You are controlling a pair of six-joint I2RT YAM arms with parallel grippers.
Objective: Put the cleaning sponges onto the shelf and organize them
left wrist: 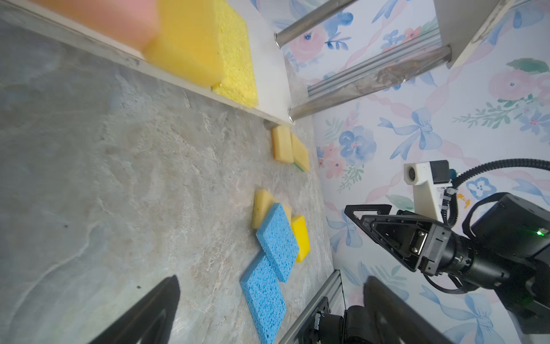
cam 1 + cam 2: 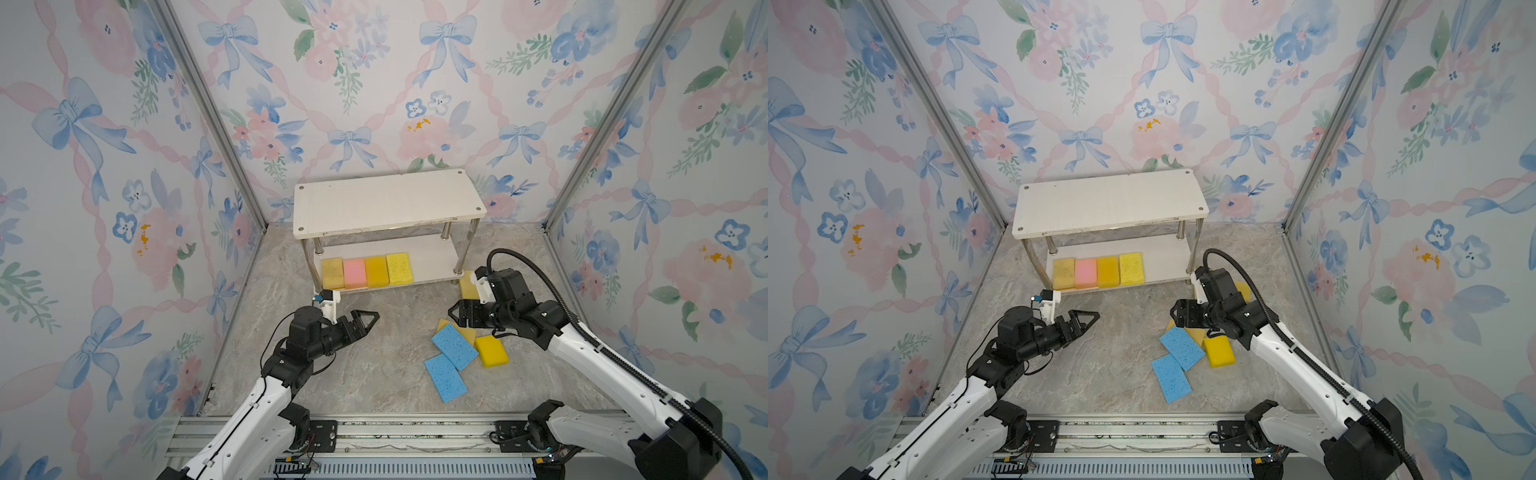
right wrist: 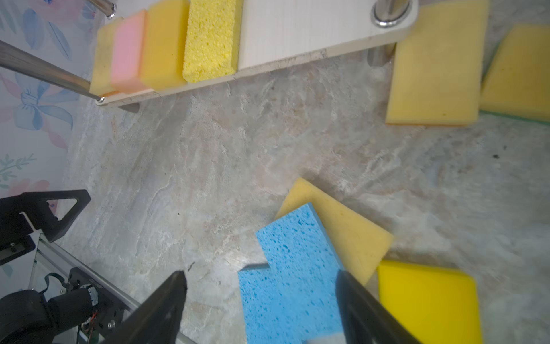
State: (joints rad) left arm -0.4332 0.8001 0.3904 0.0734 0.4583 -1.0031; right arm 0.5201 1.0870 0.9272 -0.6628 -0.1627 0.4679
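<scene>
Sponges (image 3: 434,68) beside the shelf (image 3: 297,32), half-hidden from above, show at the wrists; left fingers (image 1: 145,315), right fingers (image 3: 160,306) apart.

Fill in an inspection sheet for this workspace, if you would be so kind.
Surface: grey marble-patterned tabletop, no spills seen.
Job's things: two-tier white shelf with chrome legs, top bare; lower board holds a row of one pink sponge and three yellow sponges. On the tabletop: two overlapping light blue porous sponges, a pale yellow sponge under one, a bright yellow sponge beside, two more pale yellow sponges by the shelf's leg.
Clutter: nothing seen.
Grippers: left gripper open, empty; right gripper open, empty.
Cables: black corrugated hose loops above the right arm.
Surroundings: floral bow-print walls, aluminium frame posts.
</scene>
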